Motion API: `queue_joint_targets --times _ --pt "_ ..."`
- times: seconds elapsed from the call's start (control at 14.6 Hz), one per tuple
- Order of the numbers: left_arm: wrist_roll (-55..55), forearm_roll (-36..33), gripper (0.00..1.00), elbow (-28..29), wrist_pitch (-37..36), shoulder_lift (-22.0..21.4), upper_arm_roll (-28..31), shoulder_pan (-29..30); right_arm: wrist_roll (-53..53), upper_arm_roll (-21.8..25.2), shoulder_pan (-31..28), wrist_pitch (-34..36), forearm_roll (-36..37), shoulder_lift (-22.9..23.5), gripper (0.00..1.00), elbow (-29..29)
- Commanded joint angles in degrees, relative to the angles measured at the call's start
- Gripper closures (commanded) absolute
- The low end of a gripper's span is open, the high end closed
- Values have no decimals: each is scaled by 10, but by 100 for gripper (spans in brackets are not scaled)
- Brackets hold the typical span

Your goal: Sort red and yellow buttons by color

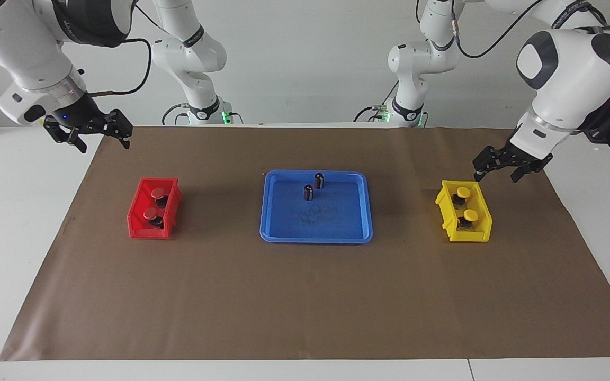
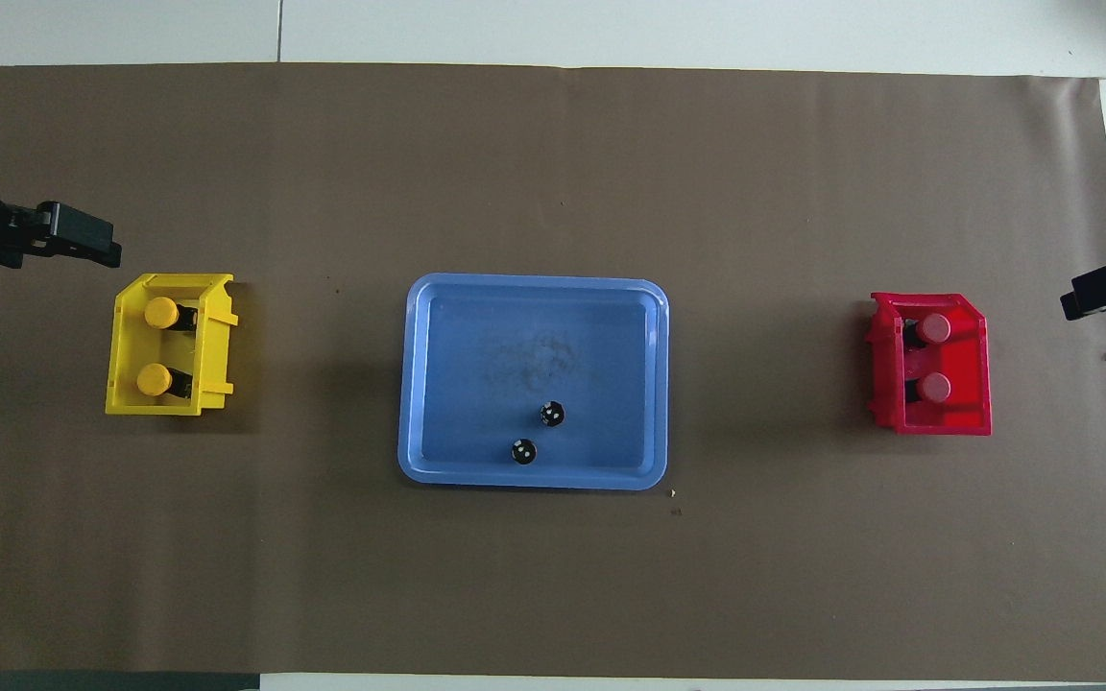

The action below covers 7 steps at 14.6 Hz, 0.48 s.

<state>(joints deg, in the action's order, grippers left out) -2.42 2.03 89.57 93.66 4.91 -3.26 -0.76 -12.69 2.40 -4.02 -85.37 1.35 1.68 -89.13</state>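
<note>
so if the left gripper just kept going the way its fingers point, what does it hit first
Probably the brown mat beside the yellow bin. The left gripper hangs open, pointing down near the bin's robot-side corner; depth is unclear, so it might clip the rim.

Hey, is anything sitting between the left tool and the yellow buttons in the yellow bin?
Nothing visible. The left tool hangs open in the air above the yellow bin, holding nothing. Both yellow buttons sit uncovered inside the open-topped bin, already sorted.

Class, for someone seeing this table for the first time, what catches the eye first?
Three bright containers in a row: a red bin holding two red buttons, a blue tray with two dark cylinders, and a yellow bin holding two yellow buttons. The left gripper hangs empty above the yellow bin.
</note>
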Motion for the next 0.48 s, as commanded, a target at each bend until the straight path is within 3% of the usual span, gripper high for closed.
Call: queue_joint_targets --times 0.0,0.41 --pt "-23 11 0 -23 -28 -2 4 -4 6 -1 1 4 6 0 0 0" --pt "-17 8 0 -40 -44 -13 4 -5 6 -1 1 4 6 0 0 0"
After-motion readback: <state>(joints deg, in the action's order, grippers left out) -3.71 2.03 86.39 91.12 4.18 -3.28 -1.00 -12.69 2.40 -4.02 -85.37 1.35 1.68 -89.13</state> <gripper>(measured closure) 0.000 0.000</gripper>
